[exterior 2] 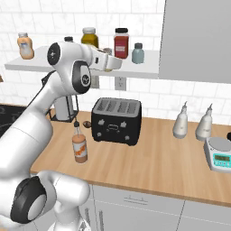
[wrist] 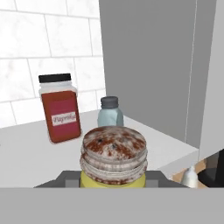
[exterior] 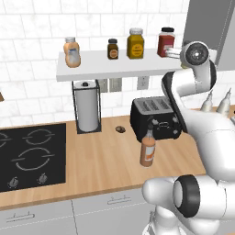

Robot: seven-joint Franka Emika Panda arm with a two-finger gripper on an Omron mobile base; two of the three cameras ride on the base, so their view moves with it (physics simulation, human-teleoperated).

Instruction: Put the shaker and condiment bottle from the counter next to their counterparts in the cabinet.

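Observation:
The yellow-green shaker (wrist: 113, 153) with its speckled grey cap sits close in the hand view, and my gripper (wrist: 113, 180) is shut on it. It hangs just above the white shelf board of the cabinet (wrist: 26, 153), a little short of the pale blue shaker (wrist: 110, 114) that stands by the grey panel (wrist: 148, 65). In the right base view my gripper (exterior 2: 116, 64) is at the shelf edge, left of the pale blue shaker (exterior 2: 138, 53). The orange-brown condiment bottle (exterior: 148, 149) stands upright on the counter in front of the toaster. The squat peach bottle (exterior: 71, 52) is at the shelf's left end.
A red jar (wrist: 60, 111), a yellow jar (exterior: 136, 43) and a small dark jar (exterior: 113, 48) stand on the shelf. A black toaster (exterior 2: 116, 121), a paper towel holder (exterior: 87, 108), two grey-white pointed bottles (exterior 2: 181, 122) and a scale (exterior 2: 219, 155) are on the counter. The stove (exterior: 30, 156) is at the left.

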